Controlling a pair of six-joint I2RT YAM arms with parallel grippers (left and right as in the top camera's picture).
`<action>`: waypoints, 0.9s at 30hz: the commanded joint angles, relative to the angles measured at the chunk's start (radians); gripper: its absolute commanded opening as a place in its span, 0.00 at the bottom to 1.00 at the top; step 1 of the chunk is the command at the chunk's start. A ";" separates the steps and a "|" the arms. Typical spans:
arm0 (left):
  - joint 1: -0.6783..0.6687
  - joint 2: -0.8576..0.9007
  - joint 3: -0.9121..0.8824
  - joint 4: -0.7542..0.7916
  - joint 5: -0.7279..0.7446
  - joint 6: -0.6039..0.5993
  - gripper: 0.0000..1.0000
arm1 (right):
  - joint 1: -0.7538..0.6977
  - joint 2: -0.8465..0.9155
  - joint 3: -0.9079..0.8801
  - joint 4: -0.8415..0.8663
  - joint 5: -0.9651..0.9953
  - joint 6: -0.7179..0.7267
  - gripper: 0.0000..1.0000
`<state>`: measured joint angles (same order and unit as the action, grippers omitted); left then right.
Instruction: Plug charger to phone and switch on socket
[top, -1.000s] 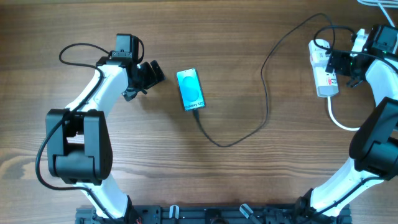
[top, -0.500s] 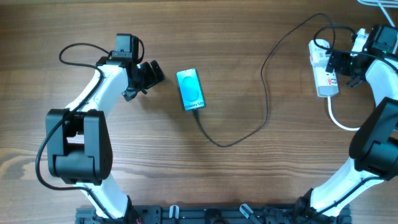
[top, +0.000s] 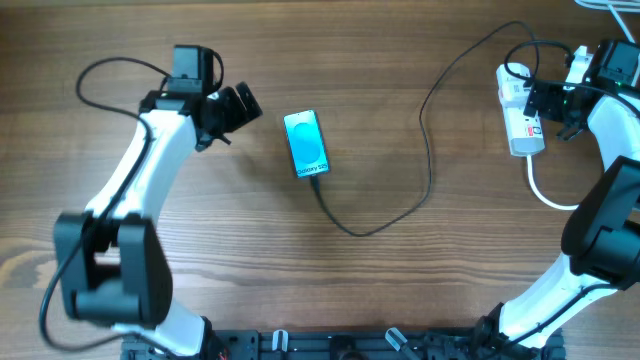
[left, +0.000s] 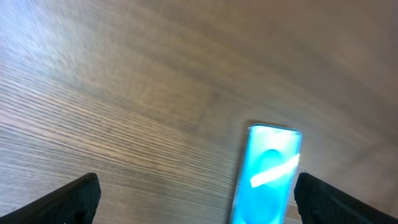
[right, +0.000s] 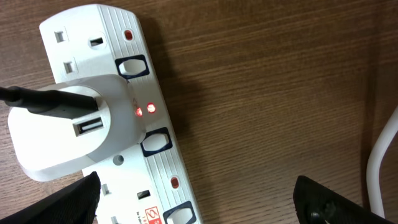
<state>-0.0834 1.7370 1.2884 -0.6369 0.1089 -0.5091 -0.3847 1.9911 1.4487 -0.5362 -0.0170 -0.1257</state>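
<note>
The phone (top: 306, 144) lies face up mid-table, teal screen lit; it also shows in the left wrist view (left: 267, 174). The thin black charger cable (top: 425, 150) runs from the phone's near end in a loop to the white adapter (right: 74, 124) plugged into the socket (top: 520, 110). In the right wrist view the socket (right: 149, 149) has one red light lit beside the adapter. My left gripper (top: 238, 108) is open and empty, left of the phone. My right gripper (top: 552, 108) is open and empty, hovering at the socket's right side.
The socket's thick white cord (top: 545, 195) curves toward the right edge and shows in the right wrist view (right: 379, 155). The left arm's own black cable (top: 100, 80) loops at the far left.
My left arm has moved up, still left of the phone. The right arm, phone, cable and socket have not moved.
</note>
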 joint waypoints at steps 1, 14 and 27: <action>0.000 -0.158 0.000 0.000 -0.014 0.008 1.00 | 0.000 -0.011 0.000 0.005 0.018 -0.003 1.00; 0.000 -0.751 0.000 -0.008 -0.014 0.008 1.00 | 0.000 -0.011 0.000 0.005 0.018 -0.003 1.00; 0.000 -1.045 0.000 -0.470 -0.014 0.008 1.00 | 0.000 -0.011 0.000 0.005 0.018 -0.003 1.00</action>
<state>-0.0834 0.7361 1.2884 -1.0325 0.1017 -0.5091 -0.3847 1.9911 1.4487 -0.5327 -0.0166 -0.1257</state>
